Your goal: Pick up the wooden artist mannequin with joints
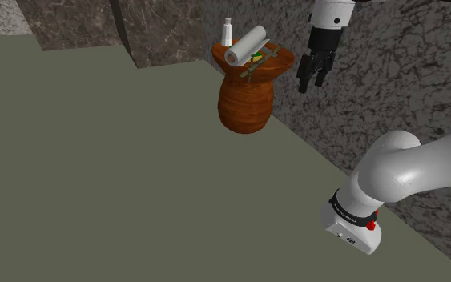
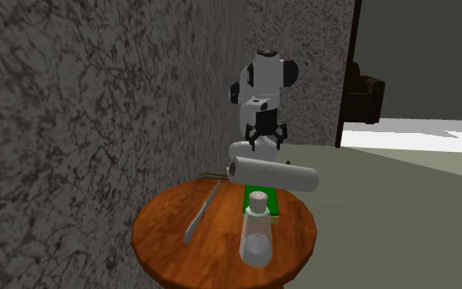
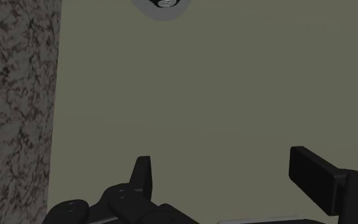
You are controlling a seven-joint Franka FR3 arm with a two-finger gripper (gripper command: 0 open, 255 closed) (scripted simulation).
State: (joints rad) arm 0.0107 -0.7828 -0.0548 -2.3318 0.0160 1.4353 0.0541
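The gripper (image 1: 312, 80) hangs in the air beside the round wooden table (image 1: 246, 108), close to the stone wall (image 1: 392, 72), and its 2 fingers (image 3: 311, 178) stand apart with nothing between them. The mannequin (image 2: 203, 212) shows as a thin stick-like shape lying flat near the table's wall-side edge, beside one end of 1 white roll (image 2: 272, 174). A white bottle (image 2: 257, 230) stands at the edge farthest from the gripper.

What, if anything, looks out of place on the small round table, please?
The white roll lies on its side over the green item on the table; it could roll. The bottle stands upright; nothing is spilled.
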